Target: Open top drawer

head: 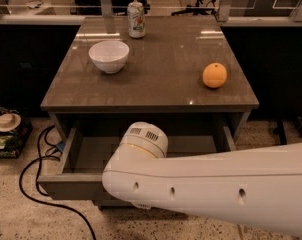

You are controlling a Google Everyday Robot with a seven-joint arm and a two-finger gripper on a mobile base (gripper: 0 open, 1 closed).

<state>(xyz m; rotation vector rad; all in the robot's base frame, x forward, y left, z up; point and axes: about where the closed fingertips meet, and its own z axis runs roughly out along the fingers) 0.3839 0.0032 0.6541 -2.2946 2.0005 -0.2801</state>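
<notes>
- Table [156, 91]: brown top with a glossy surface, seen from the front and above. All places below are given relative to it.
- Top drawer [66, 185]: directly under the table top and pulled out toward the camera. The grey front panel stands well forward of the table's front edge. The shallow tray inside is exposed and its visible part holds nothing.
- Drawer handle: covered by the arm and cannot be seen.
- Arm [216, 189]: a thick white link that enters from the right, below the table's front edge. It crosses over the middle and right of the open drawer.
- Joint [143, 140]: a white cylinder with dark vent slots near its end, at the arm's left end. It sits over the middle of the drawer, just under the table's front edge.
- Gripper: hidden behind the arm, low in front of the table near the drawer front. Whether it is spread or closed cannot be told.
- Bowl [109, 56]: white and upright, on the left half of the table top, toward the back.
- Can [136, 18]: upright at the back edge of the table, just behind and right of the bowl.
- Orange [214, 75]: on the right half of the table top, well apart from the bowl and the can.
- Cable [36, 184]: black, looping on the speckled floor to the left of the table, beside the drawer's left side.
</notes>
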